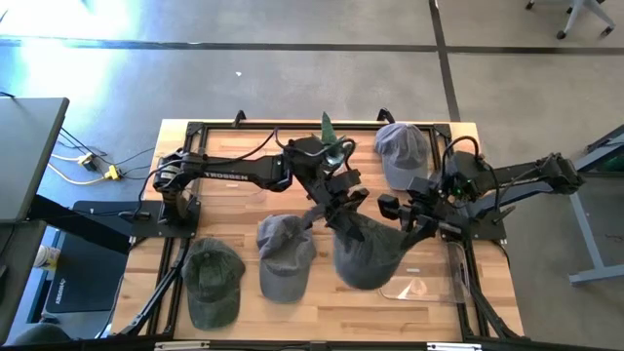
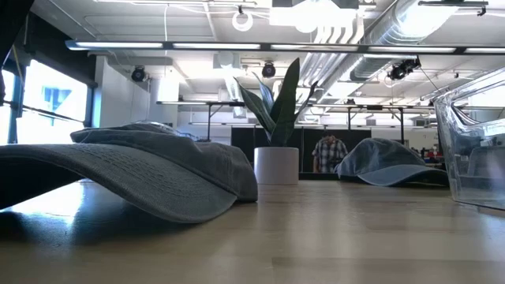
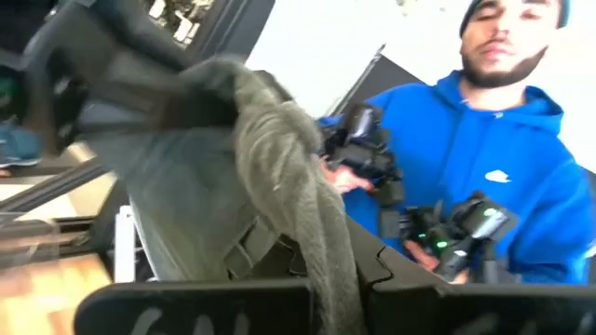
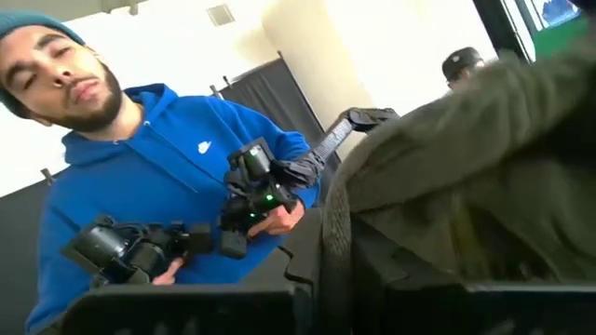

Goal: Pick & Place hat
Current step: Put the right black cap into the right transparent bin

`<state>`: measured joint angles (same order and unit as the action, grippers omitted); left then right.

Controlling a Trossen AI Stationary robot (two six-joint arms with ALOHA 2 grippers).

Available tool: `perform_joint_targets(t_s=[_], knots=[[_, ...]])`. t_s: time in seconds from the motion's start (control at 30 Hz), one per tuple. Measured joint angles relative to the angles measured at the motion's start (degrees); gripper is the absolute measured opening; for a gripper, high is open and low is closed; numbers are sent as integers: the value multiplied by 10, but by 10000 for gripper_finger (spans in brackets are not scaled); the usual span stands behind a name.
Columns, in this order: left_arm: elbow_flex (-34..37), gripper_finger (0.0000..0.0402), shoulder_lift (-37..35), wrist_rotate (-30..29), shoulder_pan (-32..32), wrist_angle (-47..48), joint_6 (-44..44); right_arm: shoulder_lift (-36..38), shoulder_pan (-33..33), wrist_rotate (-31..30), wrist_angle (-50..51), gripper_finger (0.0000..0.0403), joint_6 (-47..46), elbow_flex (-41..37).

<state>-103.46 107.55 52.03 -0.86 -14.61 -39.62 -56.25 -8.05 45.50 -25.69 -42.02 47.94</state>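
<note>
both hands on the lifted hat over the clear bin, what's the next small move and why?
Probably keep the hat up and adjust the grip on it with both hands. In the high view the left hand and right hand grip it from either side, held up, overlapping the bin's left edge rather than sitting inside. Three other hats lie on the table, so this one looks next.
</note>
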Motion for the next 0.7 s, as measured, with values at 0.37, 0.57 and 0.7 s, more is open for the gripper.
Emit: perform_joint_targets(t_s=[0.37,0.57,0.7], knots=[[0,3,0,12,1,-14,-10,0,25,14,8,125,-30,0],[1,3,0,-8,7,38,-9,0,52,-10,33,239,-26,0],[0,3,0,-18,10,94,-11,0,42,-86,80,254,18,0]])
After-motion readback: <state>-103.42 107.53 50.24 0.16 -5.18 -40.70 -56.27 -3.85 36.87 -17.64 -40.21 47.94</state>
